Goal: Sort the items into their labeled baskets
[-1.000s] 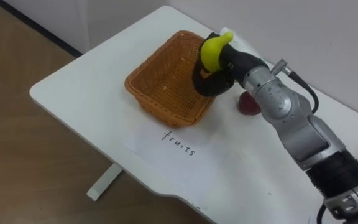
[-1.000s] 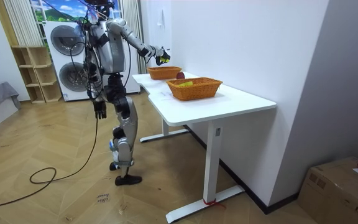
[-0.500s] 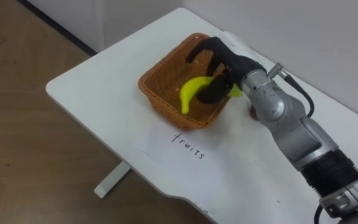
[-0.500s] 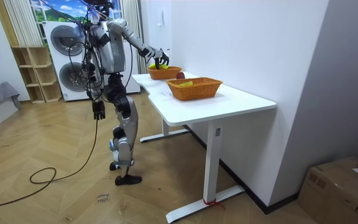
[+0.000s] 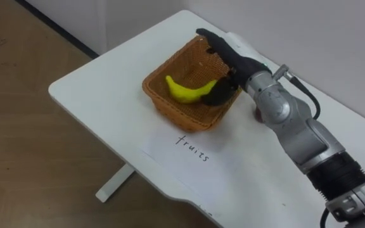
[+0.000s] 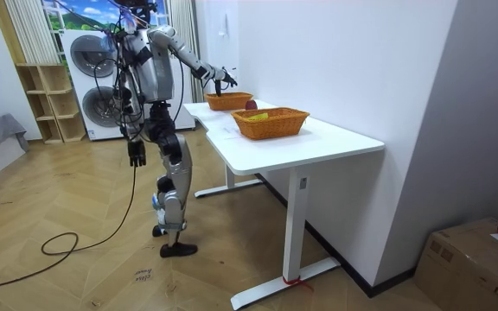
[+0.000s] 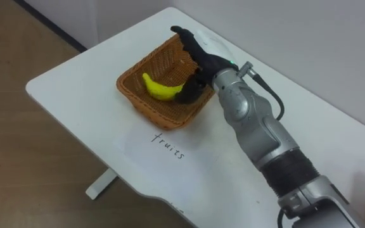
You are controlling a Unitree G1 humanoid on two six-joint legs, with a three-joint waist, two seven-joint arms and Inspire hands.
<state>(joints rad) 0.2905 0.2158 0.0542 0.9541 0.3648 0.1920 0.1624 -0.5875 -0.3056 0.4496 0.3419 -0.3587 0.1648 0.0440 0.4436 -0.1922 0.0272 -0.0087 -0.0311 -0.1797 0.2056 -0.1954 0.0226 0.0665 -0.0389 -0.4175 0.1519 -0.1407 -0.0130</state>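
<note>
**A:** Since the banana lies in the basket near the table's far corner, what's left?

**B:** Right hand spread, empty, over the rim. Red fruit beside the basket is probably next. Left hand hangs idle.

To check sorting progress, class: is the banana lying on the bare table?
No, the banana lies inside the basket by the open right hand.

White worktop on white legs against a plain white wall, herringbone wood floor, stacked washing machines beside an open wooden shelf unit at the far end, cardboard box low at the room view's right.
</note>
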